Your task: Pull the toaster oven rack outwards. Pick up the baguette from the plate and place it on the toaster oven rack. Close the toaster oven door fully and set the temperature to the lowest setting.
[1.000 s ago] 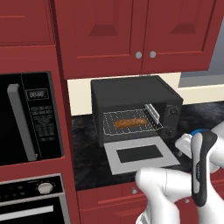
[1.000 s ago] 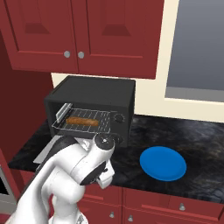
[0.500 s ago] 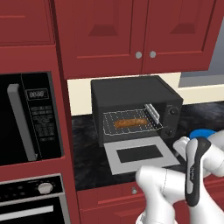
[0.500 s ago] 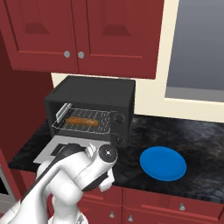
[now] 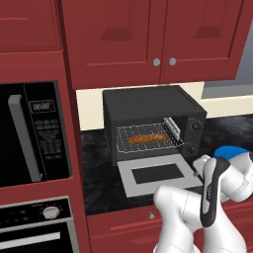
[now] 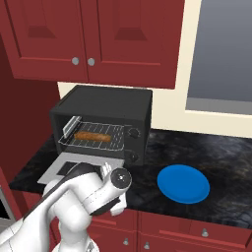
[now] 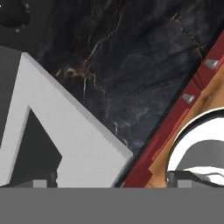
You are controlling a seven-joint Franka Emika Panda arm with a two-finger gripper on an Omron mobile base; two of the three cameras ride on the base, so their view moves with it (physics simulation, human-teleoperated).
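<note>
Baguette (image 5: 147, 139) on the pulled-out toaster oven rack (image 5: 149, 140); plate (image 6: 183, 183) bare beside the toaster oven (image 5: 153, 123). Arm has dropped lower toward the flat-open toaster oven door (image 5: 159, 173) (closing comes next, likely). Gripper (image 7: 109, 183) spread wide, empty.

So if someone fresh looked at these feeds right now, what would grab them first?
Probably the toaster oven on the dark counter, its door folded down flat and the baguette lying on the pulled-out rack. Next, the bright blue plate sitting bare to the oven's right. The hand view looks down at the door's outer corner, the open gripper above it.
</note>
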